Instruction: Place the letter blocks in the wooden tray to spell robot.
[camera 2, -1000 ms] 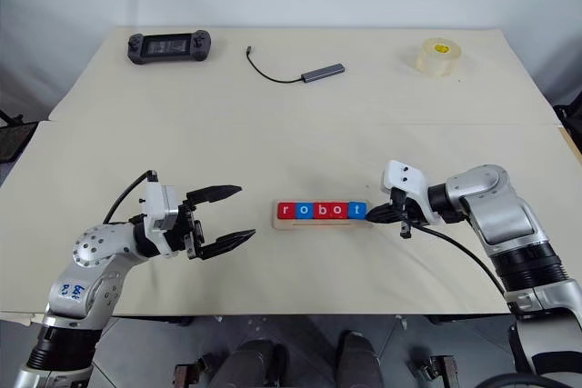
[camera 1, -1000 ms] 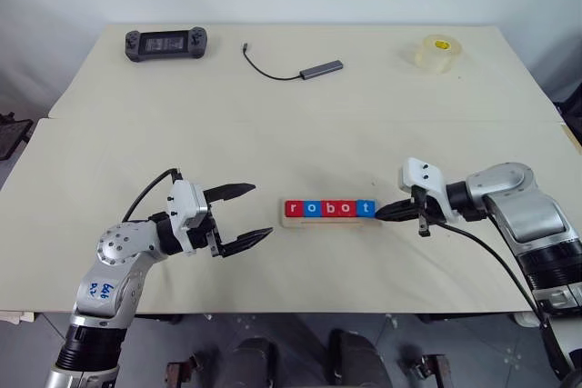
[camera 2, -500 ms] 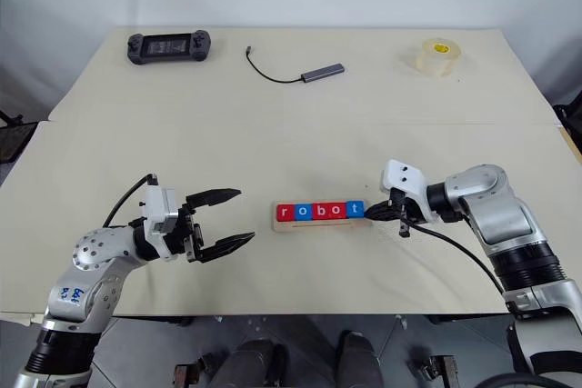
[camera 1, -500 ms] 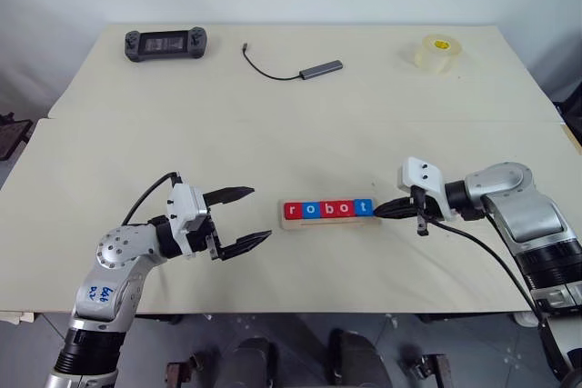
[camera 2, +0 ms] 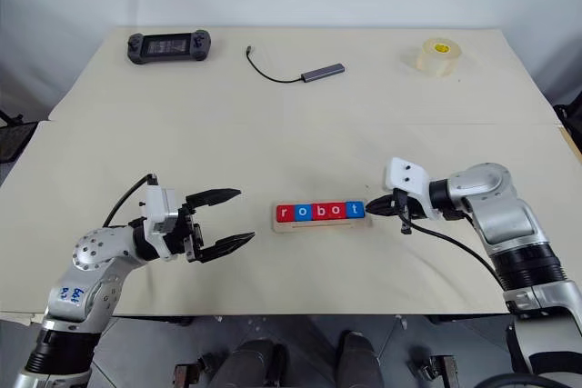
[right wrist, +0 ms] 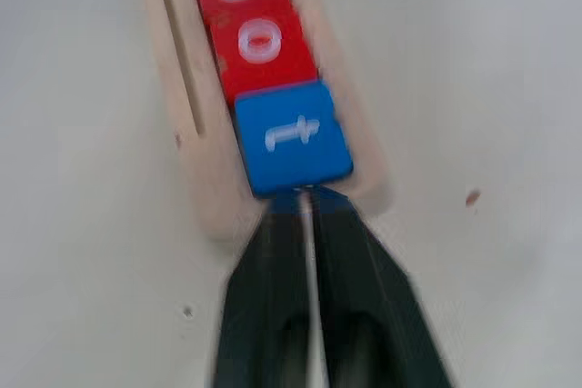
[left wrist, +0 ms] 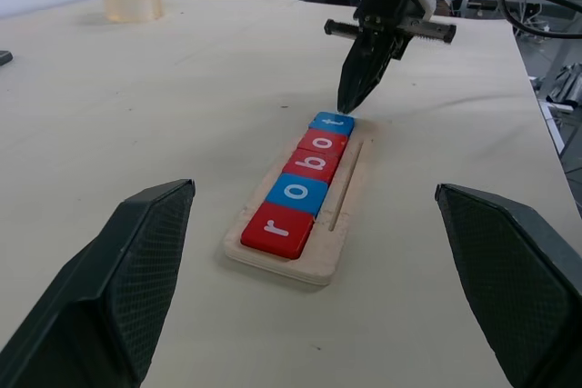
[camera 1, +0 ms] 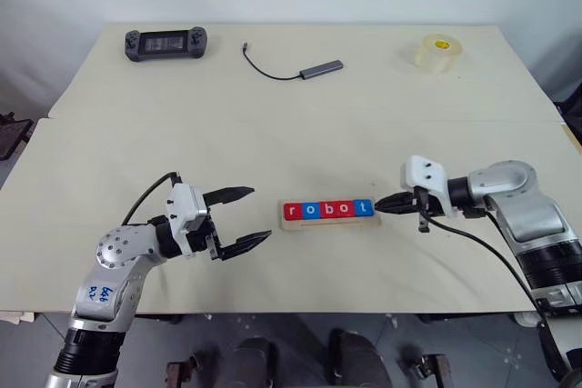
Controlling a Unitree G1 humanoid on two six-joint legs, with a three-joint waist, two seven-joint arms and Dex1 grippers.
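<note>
On the counter, the left pincer (camera 1: 244, 217) waits wide apart and holds nothing, the five red and blue square letter blocks (camera 1: 327, 209) spell robot in the pale wooden tray (left wrist: 342, 224), and the right pincer (camera 1: 381, 205), nearly closed and empty, points at the t end, probably to align the row.

Right wrist view blurs the letter blocks (right wrist: 273, 88) (upper ones cut off) and wooden tray (right wrist: 214, 188).
</note>
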